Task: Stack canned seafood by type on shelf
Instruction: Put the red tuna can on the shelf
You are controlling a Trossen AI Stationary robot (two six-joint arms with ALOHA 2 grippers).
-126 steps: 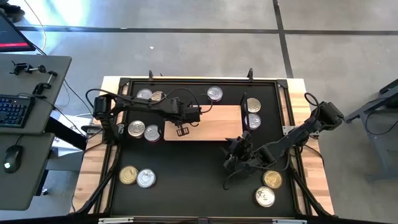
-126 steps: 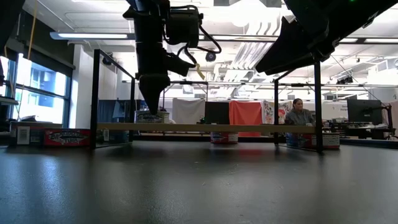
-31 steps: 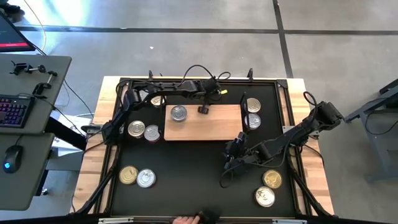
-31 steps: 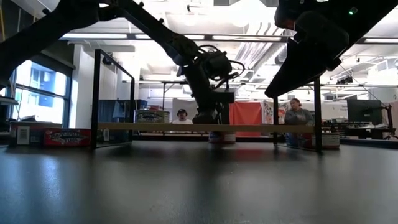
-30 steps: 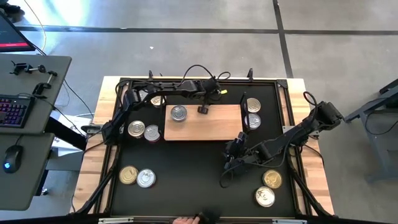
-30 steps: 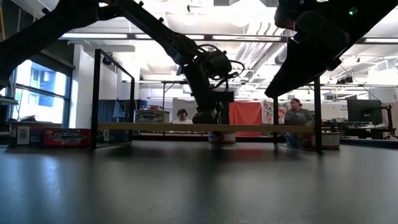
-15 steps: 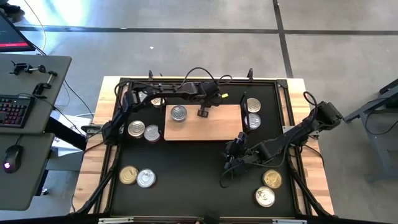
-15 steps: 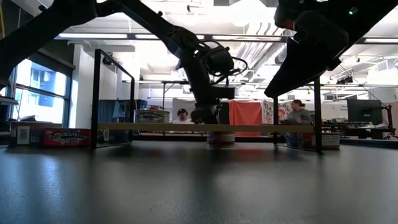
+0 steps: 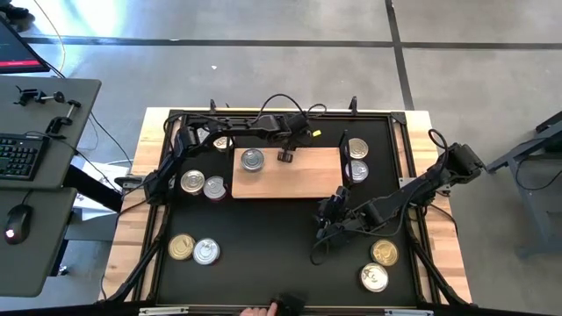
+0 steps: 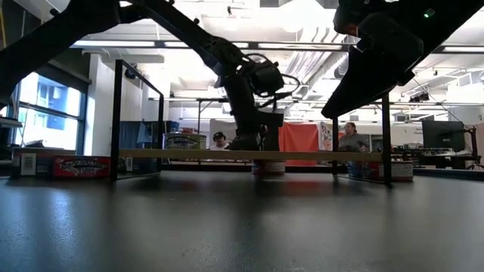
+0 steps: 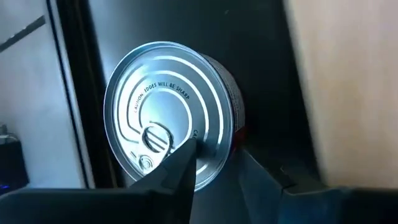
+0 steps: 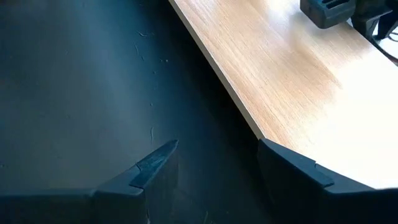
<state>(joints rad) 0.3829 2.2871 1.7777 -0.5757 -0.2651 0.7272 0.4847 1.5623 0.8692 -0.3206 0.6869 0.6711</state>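
Your left pincer (image 9: 285, 156) hangs at the shelf's (image 9: 307, 180) far edge with its fingers (image 11: 180, 171) apart, one over the lid and one by the board-side edge of a silver tin (image 11: 165, 112) on the black mat beside the board, not yet clamped. Your right pincer (image 9: 327, 211) waits open just off the shelf's near right corner. Only one tin (image 9: 252, 160) sits on the shelf, nothing stacked; by my reckoning you've barely begun, with the other tins scattered around the desk (image 9: 132, 237).

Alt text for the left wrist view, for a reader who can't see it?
A silver-lidded tin with a ring pull sits on the black mat, filling the view just ahead of the left hand, whose dark fingers are spread open before it. The pale wooden shelf runs along one edge of the picture.
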